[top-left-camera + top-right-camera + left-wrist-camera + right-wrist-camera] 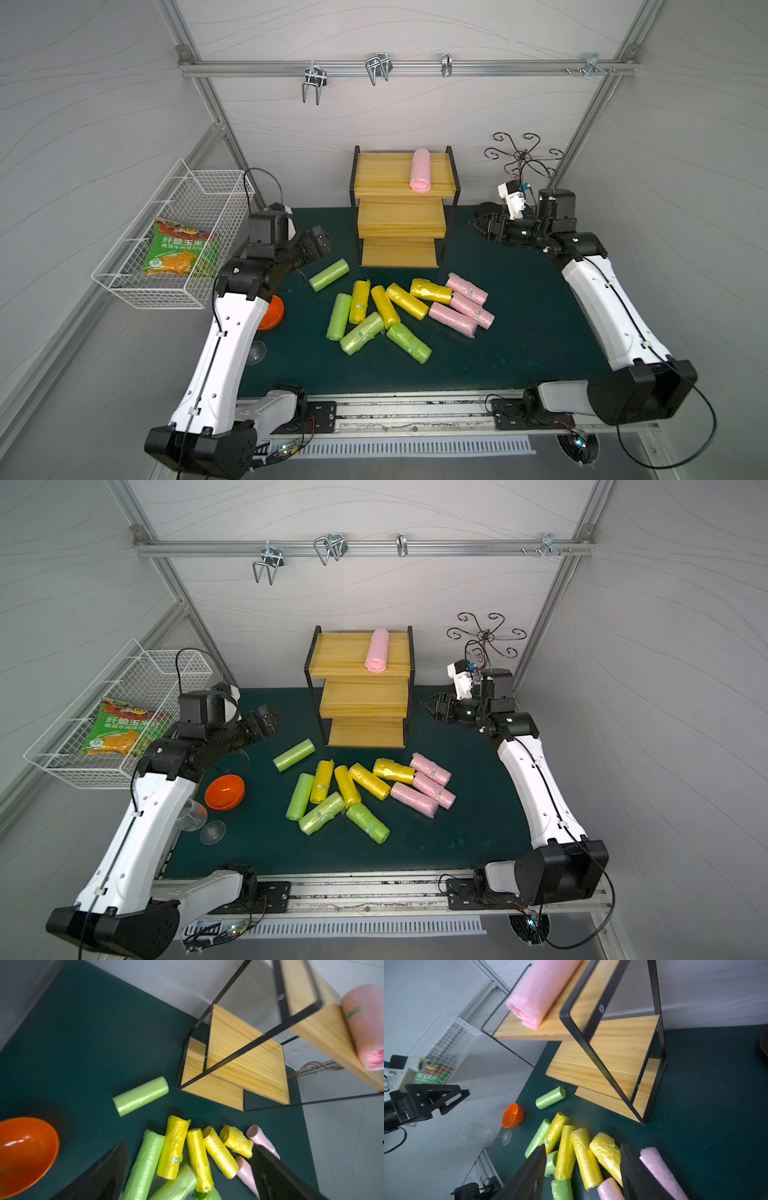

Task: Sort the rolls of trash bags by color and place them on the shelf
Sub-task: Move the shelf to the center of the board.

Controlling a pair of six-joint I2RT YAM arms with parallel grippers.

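Note:
The shelf (pixel 386 176) stands at the back middle of the green mat, and one pink roll (pixel 420 176) lies on its top tier; the two lower tiers are bare. On the mat in front lie the other rolls of trash bags: three pink (pixel 465 305), several yellow (pixel 399 301) and several light green (pixel 361 328). One green roll (pixel 329 274) lies apart near the shelf's front left corner. My left gripper (pixel 320 245) (pixel 189 1144) hovers left of the shelf, open and holding nothing. Right of the shelf my right gripper (pixel 478 222) (pixel 583 1145) is also open, with nothing between its jaws.
A white wire basket (pixel 208 187) with a green-orange snack bag (pixel 178 253) hangs at the left wall. An orange bowl (pixel 224 791) and a wine glass (pixel 195 816) stand by my left arm. A curly metal hook stand (pixel 523 156) rises behind my right arm.

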